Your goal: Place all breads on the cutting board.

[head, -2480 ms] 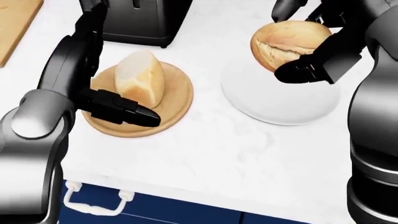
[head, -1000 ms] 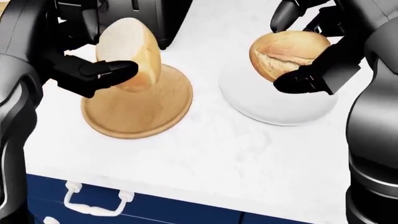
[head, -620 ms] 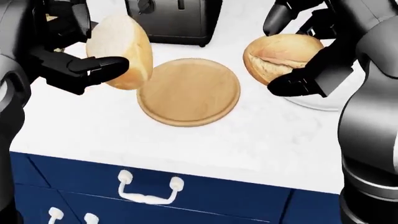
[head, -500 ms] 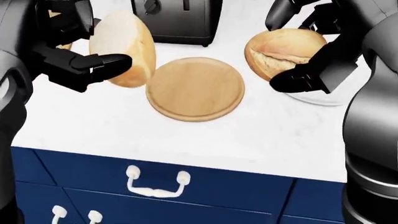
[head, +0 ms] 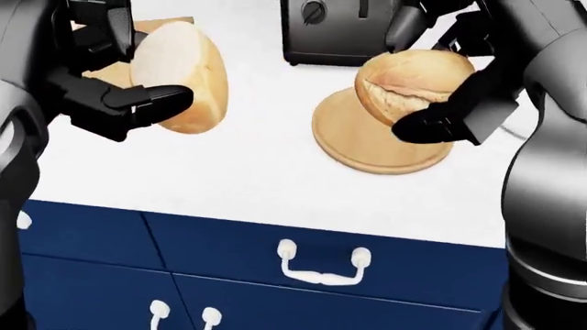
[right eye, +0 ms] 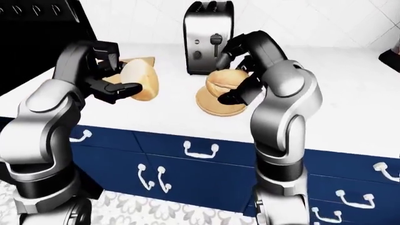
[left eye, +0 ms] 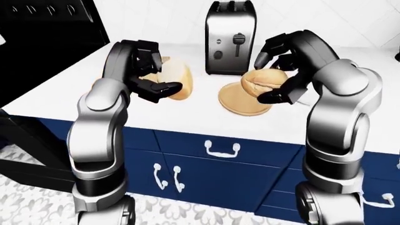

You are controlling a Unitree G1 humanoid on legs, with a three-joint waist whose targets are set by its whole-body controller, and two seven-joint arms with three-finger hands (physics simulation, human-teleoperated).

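My left hand (head: pixel 137 75) is shut on a pale half loaf (head: pixel 188 75) and holds it above the white counter (head: pixel 248 172). My right hand (head: pixel 408 77) is shut on a round crusty roll (head: pixel 422 82), held over the far edge of a round wooden plate (head: pixel 367 148). The plate is bare. A corner of the tan cutting board (right eye: pixel 142 61) shows behind the left hand, at the upper left of the head view (head: pixel 160 27), mostly hidden by hand and loaf.
A steel toaster (left eye: pixel 230 37) stands on the counter behind the wooden plate. Blue drawers with white handles (head: pixel 316 265) run below the counter edge. A black appliance (left eye: pixel 43 42) stands at the counter's left end.
The whole picture has shifted: the camera has moved left, so plate and toaster now sit further right in view. Both hands still hold their breads, and the left one has lifted its loaf off the plate.
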